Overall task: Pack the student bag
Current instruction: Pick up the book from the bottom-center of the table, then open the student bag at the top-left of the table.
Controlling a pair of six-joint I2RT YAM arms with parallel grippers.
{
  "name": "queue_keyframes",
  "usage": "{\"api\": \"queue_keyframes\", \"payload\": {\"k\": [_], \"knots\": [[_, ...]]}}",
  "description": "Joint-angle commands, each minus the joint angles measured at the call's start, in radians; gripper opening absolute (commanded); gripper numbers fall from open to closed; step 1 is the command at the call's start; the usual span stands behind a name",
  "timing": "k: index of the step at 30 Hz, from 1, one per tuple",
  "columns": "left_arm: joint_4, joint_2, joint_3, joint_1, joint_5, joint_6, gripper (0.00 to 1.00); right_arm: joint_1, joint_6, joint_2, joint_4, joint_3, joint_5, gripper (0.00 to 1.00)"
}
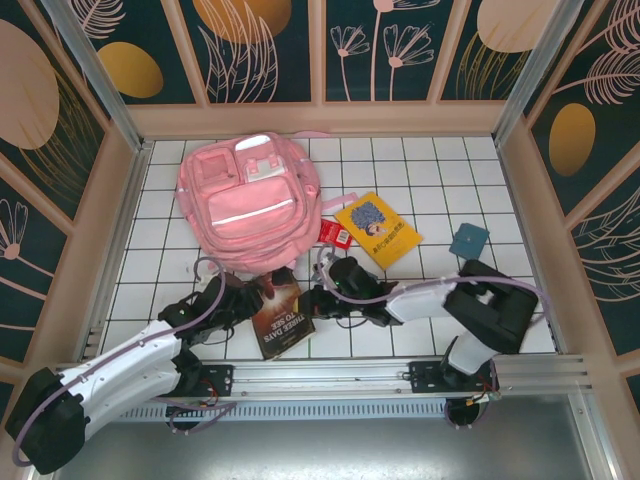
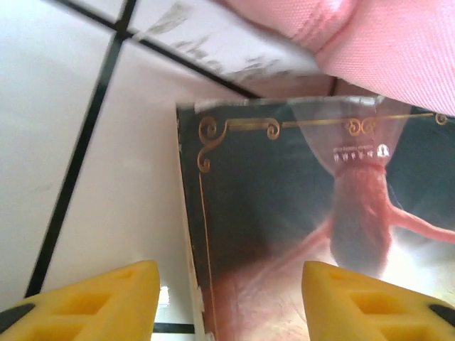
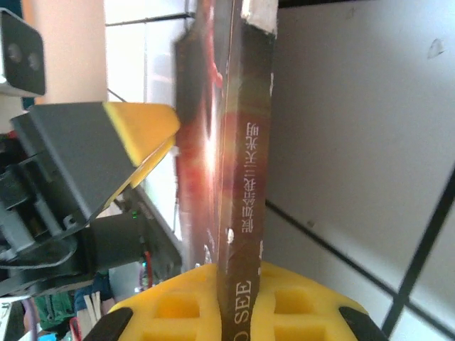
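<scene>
Firstly, we list the white tiled table [image 1: 440,170]; on its far left lies the student bag [image 1: 245,200], pink, flat, pockets facing up. Next we enter a dark book [image 1: 282,315], just nearer than the bag, its far end meeting the bag's edge. A yellow book [image 1: 377,228] lies to the bag's right. We record the right gripper [image 3: 238,284] pinching the dark book's spine, and the left gripper [image 2: 231,302] spread wide over its cover. Smallest, we note a red tag [image 1: 337,233] between bag and yellow book, and a teal card [image 1: 468,240] farther right.
</scene>
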Motion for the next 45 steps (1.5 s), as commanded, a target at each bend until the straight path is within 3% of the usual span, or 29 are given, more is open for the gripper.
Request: {"api": "queue_keyframes", "payload": {"k": [1,8,12,24,33,42,45], "knots": [[-0.036,-0.006,0.061,-0.005,-0.014,0.029,0.62,-0.051,-0.049,-0.202,-0.028,-0.019,0.048,0.00],[-0.097,0.013,0.155,-0.005,-0.046,0.084,0.61,-0.175,-0.095,-0.517,-0.258,-0.084,0.091,0.00],[-0.150,0.058,0.260,-0.005,-0.108,0.164,0.60,-0.240,-0.130,-0.617,-0.338,-0.091,0.085,0.00],[-0.147,0.494,0.662,-0.004,-0.196,0.502,0.47,-0.420,-0.190,-0.723,-0.405,-0.077,0.071,0.00],[-0.154,0.750,0.827,-0.007,-0.176,0.698,0.40,-0.524,-0.199,-0.772,-0.399,-0.114,-0.013,0.00],[-0.147,0.857,0.854,-0.023,-0.199,0.802,0.50,-0.574,-0.177,-0.799,-0.372,-0.161,-0.070,0.00],[-0.145,0.890,0.858,-0.026,-0.241,0.811,0.49,-0.576,-0.169,-0.800,-0.360,-0.170,-0.077,0.00]]}}
